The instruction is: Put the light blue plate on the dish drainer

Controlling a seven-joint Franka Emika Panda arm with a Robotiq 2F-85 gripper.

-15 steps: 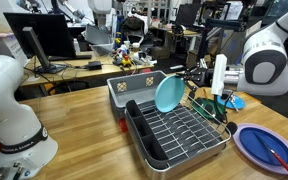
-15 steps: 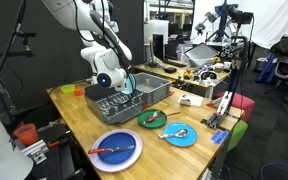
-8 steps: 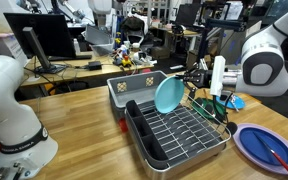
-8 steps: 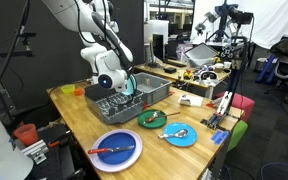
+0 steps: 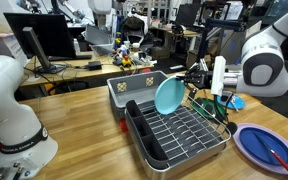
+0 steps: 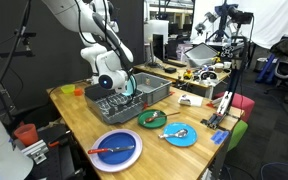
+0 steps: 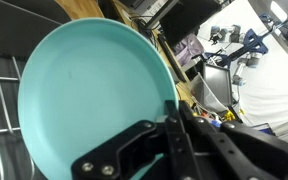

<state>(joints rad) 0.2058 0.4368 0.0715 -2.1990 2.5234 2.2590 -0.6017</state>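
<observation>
We see the pincer (image 7: 172,112) closed on the rim of the light blue plate (image 7: 94,90); in the wrist view a black finger (image 7: 134,150) lies across the plate's lower edge. In both exterior views the plate (image 5: 168,93) (image 6: 129,85) stands nearly upright on edge over the dish drainer (image 5: 179,135) (image 6: 109,105), at the drainer's end nearest the grey bin (image 5: 134,88). Its lower rim reaches down to the drainer's wires; we cannot tell whether it touches them. The grey bin sits just beyond the drainer, touching or nearly touching it. A larger purple-rimmed plate (image 5: 267,145) lies flat on the worktop (image 5: 79,115), close beside the drainer, with a red-handled utensil resting on it. In an exterior view the arm (image 6: 104,45) comes down to the drainer from above.
</observation>
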